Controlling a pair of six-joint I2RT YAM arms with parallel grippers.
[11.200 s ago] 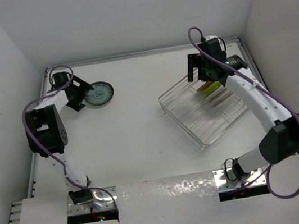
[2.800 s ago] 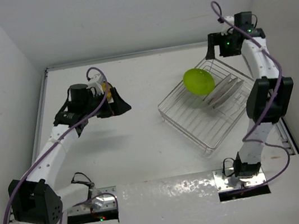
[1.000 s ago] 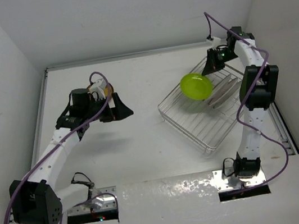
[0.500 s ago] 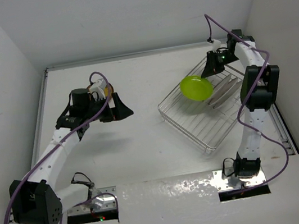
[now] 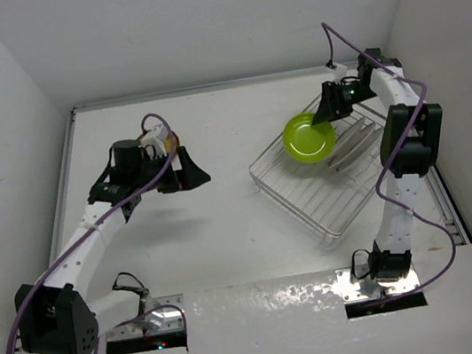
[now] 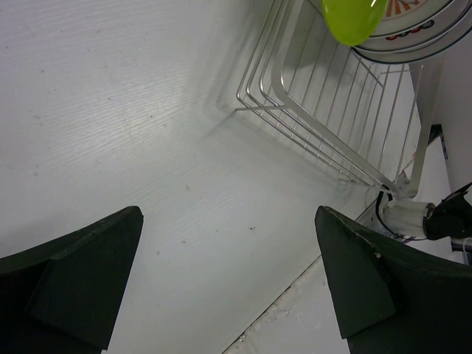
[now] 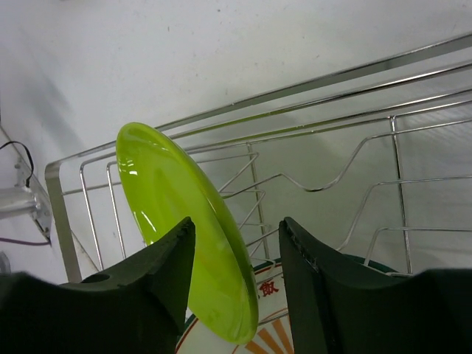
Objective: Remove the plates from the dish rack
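Observation:
The lime green plate (image 5: 306,137) leans tilted over the far left part of the wire dish rack (image 5: 311,194). My right gripper (image 5: 330,108) straddles its far rim. In the right wrist view the green plate (image 7: 184,236) stands edge-on between the fingers of the right gripper (image 7: 237,228), close against the left finger, with a clear gap to the right finger. Under it lies a white plate with an orange pattern (image 7: 271,328). More plates (image 5: 352,142) stand in the rack. My left gripper (image 5: 190,171) hovers open and empty over the table.
The rack (image 6: 310,110) lies ahead of the left gripper (image 6: 228,214), with the green plate (image 6: 352,18) at the top of that view. White walls close in the table on three sides. The rack's wires (image 7: 295,88) rise just beyond the right fingers.
My right jaws are closing from wide open on the green plate. The plate has tipped slightly down and left, showing more of its face. The left arm has moved up and across.

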